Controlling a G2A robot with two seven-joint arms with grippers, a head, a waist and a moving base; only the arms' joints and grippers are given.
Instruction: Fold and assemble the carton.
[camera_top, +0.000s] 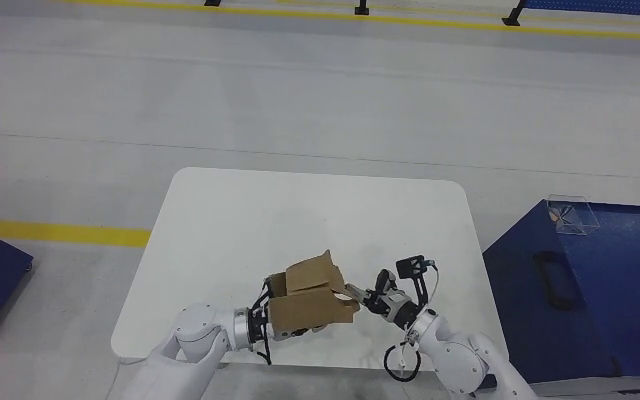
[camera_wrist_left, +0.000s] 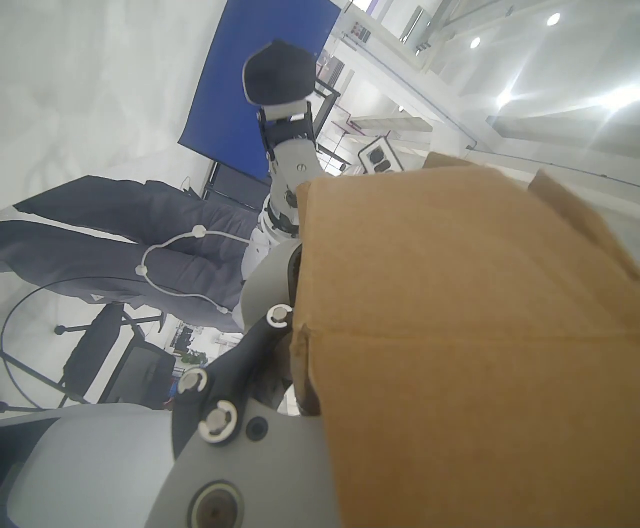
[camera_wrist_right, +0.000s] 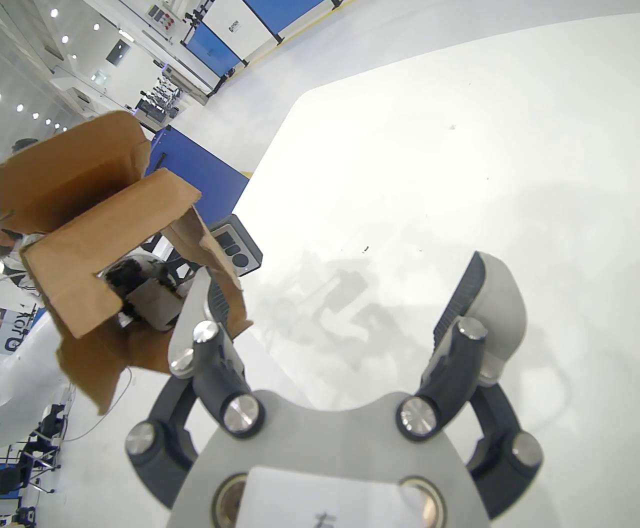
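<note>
Bright, even indoor light falls from above. In the left wrist view the ceiling lamps (camera_wrist_left: 552, 20) flare at one to two o'clock, spreading white glare and streaks across that corner. The carton (camera_wrist_left: 450, 325) takes flat, soft light on its broad face; in the right wrist view its hollow inside is dark. The white surface (camera_wrist_right: 450, 175) glares pale, close to washed out. Both wrist views bow straight lines toward their edges; the top view keeps its lines nearly straight.
</note>
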